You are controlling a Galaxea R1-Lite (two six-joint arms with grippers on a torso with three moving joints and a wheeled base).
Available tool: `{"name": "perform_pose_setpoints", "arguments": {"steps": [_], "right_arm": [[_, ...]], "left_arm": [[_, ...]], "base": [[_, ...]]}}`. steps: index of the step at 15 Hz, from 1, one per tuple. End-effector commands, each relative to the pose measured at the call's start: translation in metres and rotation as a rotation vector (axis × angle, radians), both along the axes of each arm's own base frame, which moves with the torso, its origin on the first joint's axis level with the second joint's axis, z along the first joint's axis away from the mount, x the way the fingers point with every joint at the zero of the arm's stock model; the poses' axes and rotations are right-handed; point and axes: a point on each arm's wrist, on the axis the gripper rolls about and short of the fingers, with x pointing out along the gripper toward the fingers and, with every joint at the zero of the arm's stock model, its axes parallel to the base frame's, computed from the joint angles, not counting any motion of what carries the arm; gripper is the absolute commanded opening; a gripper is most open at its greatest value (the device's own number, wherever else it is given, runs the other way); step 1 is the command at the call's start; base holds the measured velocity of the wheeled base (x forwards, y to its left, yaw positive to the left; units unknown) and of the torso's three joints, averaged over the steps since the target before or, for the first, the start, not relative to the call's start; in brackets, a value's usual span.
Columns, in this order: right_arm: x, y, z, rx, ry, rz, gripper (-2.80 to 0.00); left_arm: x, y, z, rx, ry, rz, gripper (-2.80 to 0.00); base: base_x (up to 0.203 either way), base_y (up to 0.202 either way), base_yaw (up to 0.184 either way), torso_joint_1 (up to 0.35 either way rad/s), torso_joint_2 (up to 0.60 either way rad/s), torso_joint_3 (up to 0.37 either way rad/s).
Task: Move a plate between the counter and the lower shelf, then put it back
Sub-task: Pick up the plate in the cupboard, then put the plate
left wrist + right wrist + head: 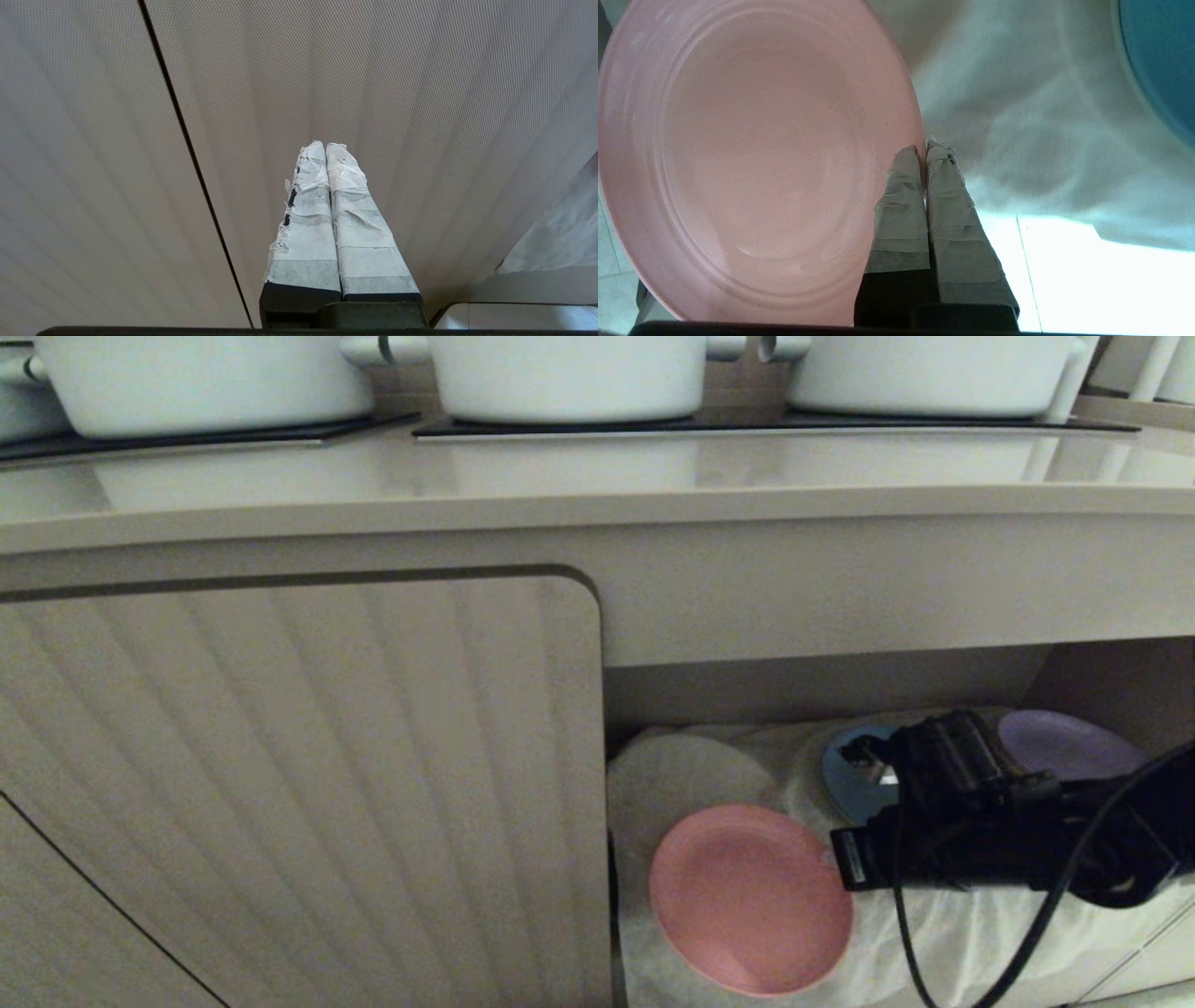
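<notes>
While R gripper (pixel 923 151) pinches pink plate (pixel 750 896) rim | blue plate (pixel 848 775) behind | L gripper (pixel 325 149) closed, empty

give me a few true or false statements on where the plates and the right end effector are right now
1. The right end effector is shut on the pink plate at its rim. True.
2. The pink plate sits on the counter. False: it is down at the lower shelf, over the white cloth.
3. A blue plate and a purple plate lie behind the arm. True.
4. The counter holds no pots. False: white pots stand there.
</notes>
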Motion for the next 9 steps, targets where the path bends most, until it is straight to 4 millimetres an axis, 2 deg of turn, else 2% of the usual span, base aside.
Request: {"name": "perform_pose_setpoints", "arguments": {"steps": [1,9], "right_arm": [[-0.010,-0.003,0.004,0.005,-0.007,0.002,-2.80],[-0.050,-0.017,0.011,0.012,-0.002,0.002,-2.80]], "left_arm": [[0.000,0.000,0.000,0.000,-0.001,0.000,-2.80],[0.000,0.000,0.000,0.000,-0.001,0.000,-2.80]], "base": [[0.000,0.000,0.000,0.000,0.00,0.000],[0.000,0.000,0.000,0.000,0.00,0.000]]}}
